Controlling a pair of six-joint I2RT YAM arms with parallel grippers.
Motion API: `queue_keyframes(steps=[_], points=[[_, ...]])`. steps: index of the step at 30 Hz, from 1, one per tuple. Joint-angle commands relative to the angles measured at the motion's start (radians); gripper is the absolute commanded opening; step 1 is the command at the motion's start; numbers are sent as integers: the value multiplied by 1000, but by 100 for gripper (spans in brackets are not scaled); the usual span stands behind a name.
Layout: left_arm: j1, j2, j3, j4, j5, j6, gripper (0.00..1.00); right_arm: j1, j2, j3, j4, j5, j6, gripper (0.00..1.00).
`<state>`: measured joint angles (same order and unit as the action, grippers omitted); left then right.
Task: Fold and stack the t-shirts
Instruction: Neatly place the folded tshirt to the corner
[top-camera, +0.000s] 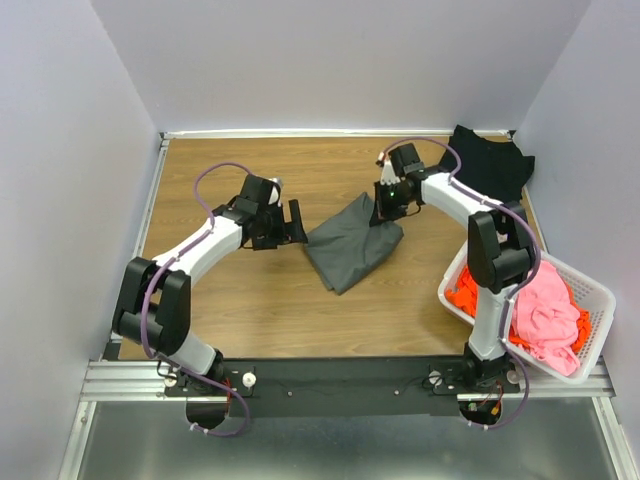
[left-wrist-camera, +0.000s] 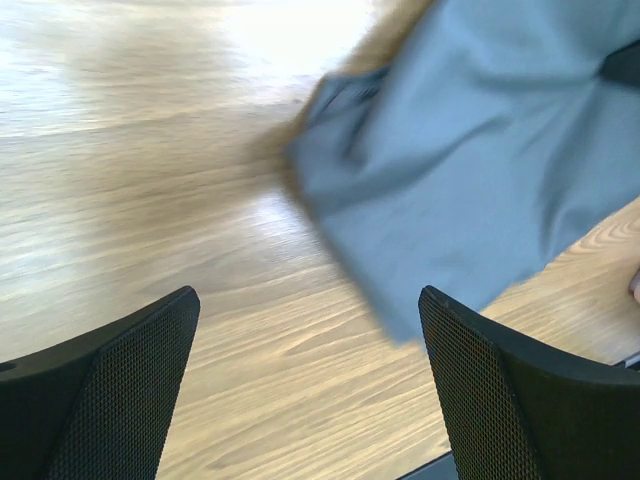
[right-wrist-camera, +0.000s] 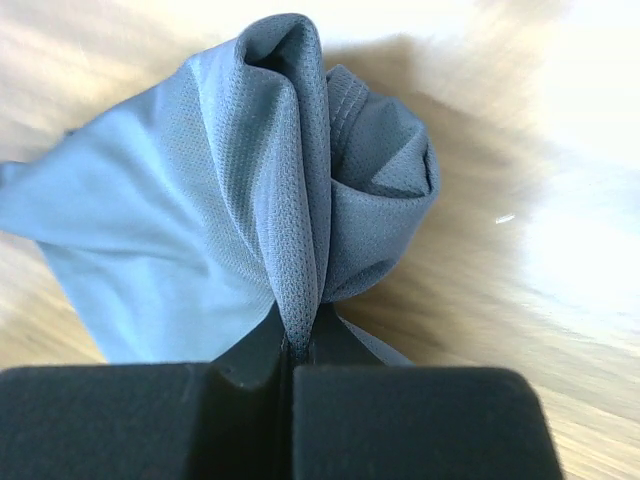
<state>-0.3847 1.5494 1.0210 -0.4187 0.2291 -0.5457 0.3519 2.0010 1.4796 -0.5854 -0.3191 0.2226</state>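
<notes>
One fold of the dark grey t-shirt (top-camera: 350, 248) is clamped in my right gripper (right-wrist-camera: 292, 345); my left gripper (left-wrist-camera: 308, 300), wide open and empty, sits just beside its opposite edge.

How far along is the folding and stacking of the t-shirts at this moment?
Done: perhaps the black t-shirt, lying at the far right corner; whether it is folded I cannot tell. In hand: the right gripper pinches the dark grey t-shirt, bunched at the centre; the left gripper is open beside it. Remaining: the orange t-shirt and pink t-shirt in the basket.
</notes>
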Motion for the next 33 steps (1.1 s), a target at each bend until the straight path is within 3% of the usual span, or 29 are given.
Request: queue_keyframes(steps=[1,21,33], points=[[29,-60,1,-55,-31,41,98,-31,18,109,-76,94,-37,2],[55,-153,-153,-57,-37,7,98,-189,338,726,-240,311,-28,1],[55,-172,-193,-78,-48,-20,98,-337,462,1036,-248,325,167,2]])
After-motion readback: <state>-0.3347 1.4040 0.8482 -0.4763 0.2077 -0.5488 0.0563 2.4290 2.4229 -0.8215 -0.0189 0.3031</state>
